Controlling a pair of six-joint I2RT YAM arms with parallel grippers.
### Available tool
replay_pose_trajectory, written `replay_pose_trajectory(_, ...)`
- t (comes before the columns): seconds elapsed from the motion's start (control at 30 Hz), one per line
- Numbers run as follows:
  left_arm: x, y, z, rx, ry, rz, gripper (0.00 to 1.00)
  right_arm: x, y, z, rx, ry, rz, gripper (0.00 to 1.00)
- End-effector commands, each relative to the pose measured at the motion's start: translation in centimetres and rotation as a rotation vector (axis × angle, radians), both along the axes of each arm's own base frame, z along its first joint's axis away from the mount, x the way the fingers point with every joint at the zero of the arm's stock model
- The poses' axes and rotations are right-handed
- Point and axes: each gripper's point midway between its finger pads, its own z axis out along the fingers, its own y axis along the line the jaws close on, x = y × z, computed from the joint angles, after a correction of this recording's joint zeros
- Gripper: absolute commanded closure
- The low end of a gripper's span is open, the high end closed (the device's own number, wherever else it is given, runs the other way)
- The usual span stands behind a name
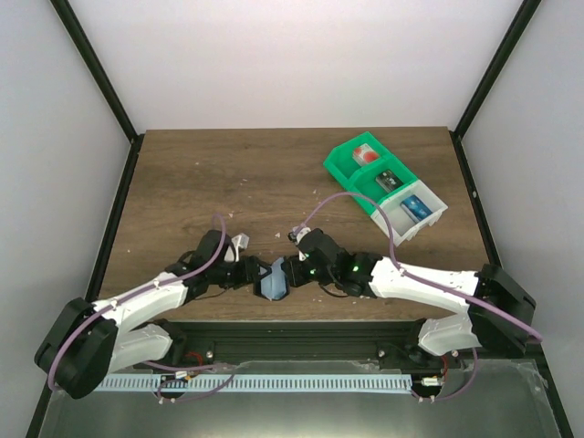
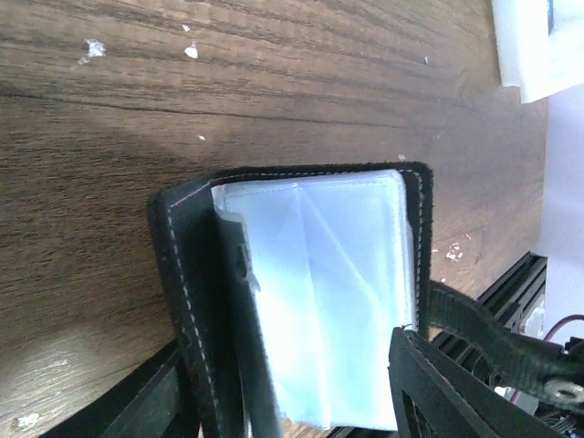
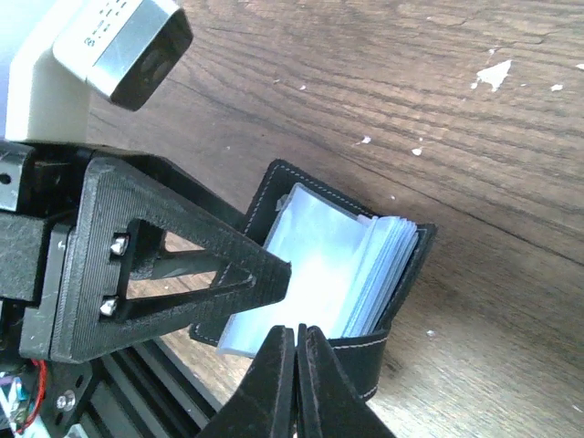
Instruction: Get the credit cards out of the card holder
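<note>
Spanning the gap between the two grippers, the card holder (image 1: 273,283) is at the middle of the table (image 1: 228,182), close to the near edge. It is open, with its pale blue-grey sleeves facing up. In the top view its long axis runs roughly from the near edge toward the far edge, across the line that joins the two grippers.

The black stitched covers are spread apart and the clear sleeves fan out between them. The black tab (image 2: 493,339) hangs off one long edge.

The left gripper (image 1: 254,272) is closing on the card holder from the left side. In the right wrist view, one of its triangular fingers (image 3: 182,274) lies across the top sleeve.

The right gripper (image 1: 292,271) meets the card holder from the right side. Its fingers are pressed together and their tips touch the lower edge of the sleeve stack. Whether a sleeve is pinched between them cannot be told.

A green-and-white bin (image 1: 339,162) stands well apart at the far right of the table.
</note>
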Motion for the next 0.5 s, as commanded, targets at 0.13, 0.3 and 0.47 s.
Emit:
replay_pose_trajectory(0.13, -0.3, 0.2, -2.3, 0.026, 0.003, -0.030, 0.48, 2.2, -2.8, 0.9, -0.104, -0.080, -0.103, 1.00)
replay_pose_trajectory(0.3, -0.3, 0.2, -3.1, 0.040, 0.017, -0.034, 0.61, 1.8, -4.2, 0.4, -0.083, -0.065, -0.120, 1.00)
replay_pose_trajectory(0.47, -0.2, 0.0, -3.2, 0.040, 0.019, -0.037, 0.85, 1.7, -5.6, -1.7, -0.115, -0.031, -0.143, 0.99)
